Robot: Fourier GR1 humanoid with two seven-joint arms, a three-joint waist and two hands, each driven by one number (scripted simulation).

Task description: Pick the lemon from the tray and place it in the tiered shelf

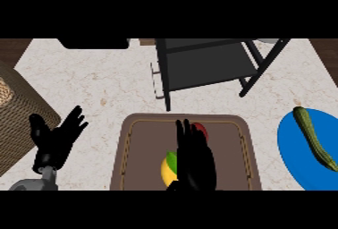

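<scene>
Nearest, the right hand (pixel 193 156) hangs over the brown tray (pixel 128 147) with its fingers straight and pointing away, holding nothing. The lemon (pixel 170 167) lies on the tray just under and left of that hand, only a yellow and greenish sliver showing. I judge it light, stiff-skinned and round, so apt to roll or slip; the hand should wrap its middle from both sides. Something red (pixel 200 129) peeks out beyond the fingertips; what it is I cannot tell. At the left, the left hand (pixel 56 134) rests open, fingers up, beside a woven basket (pixel 16 125) cut off by the edge. At the right, a long green vegetable (pixel 315 136) lies on a blue plate (pixel 293 152), partly out of view. Farthest, the dark tiered shelf (pixel 208 60) stands on the table (pixel 92 85), its top cut off.
</scene>
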